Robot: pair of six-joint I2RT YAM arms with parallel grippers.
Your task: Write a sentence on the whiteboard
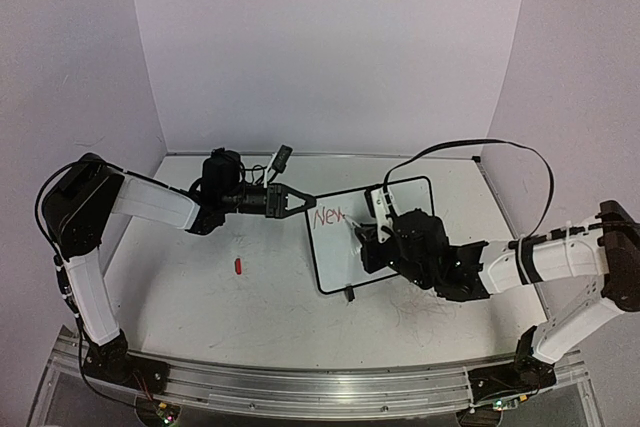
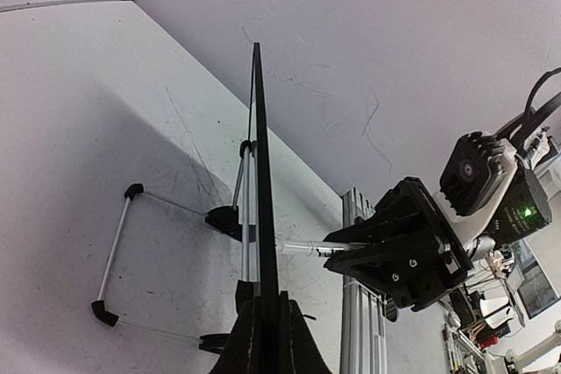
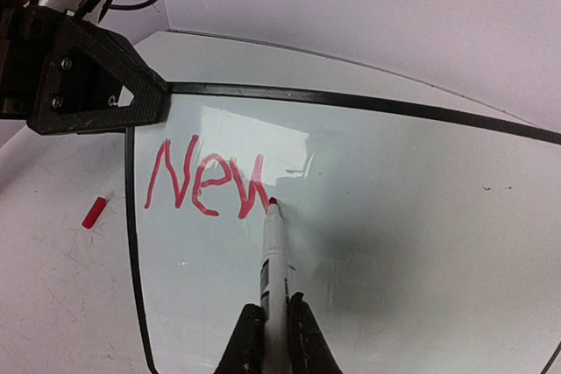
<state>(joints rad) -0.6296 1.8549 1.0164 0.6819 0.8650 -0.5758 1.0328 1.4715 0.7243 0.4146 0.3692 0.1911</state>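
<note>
Whiteboard place: the whiteboard (image 1: 338, 257) sits mid-table, between the two grippers, on the scuffed white table (image 1: 200, 317).
Long axis: in the top view it runs roughly from 9 o'clock to 3 o'clock, with the 3 o'clock end a little farther from the arm bases.
Facing: the writing face is turned up and toward the bases. The left wrist view sees the board edge-on, with its wire feet (image 2: 116, 251) on the back side. How steeply it leans cannot be told.
Writing: the red word "New" (image 3: 206, 183) sits in the 10 o'clock corner of the face and reads toward 3 o'clock.
Edges: a thin black frame with rounded corners.
Open room on the board: blank white surface spreads from the word toward 3 o'clock and 6 o'clock, partly covered by the right arm in the top view.
Open room on the table: a red cap (image 1: 239, 266) lies toward 9 o'clock of the board, apart from it. An aluminium rail (image 1: 300, 387) runs along the near edge.
Left gripper: the left gripper (image 1: 308, 199) is clamped on the board's frame at the 10 o'clock corner, one finger on each face.
Right gripper: the right gripper (image 3: 272, 321) is pinched on a marker (image 3: 273, 256), held low on the barrel.
Marker: its red tip touches the face at the foot of the "w", and the barrel points toward 12 o'clock in the right wrist view.
</note>
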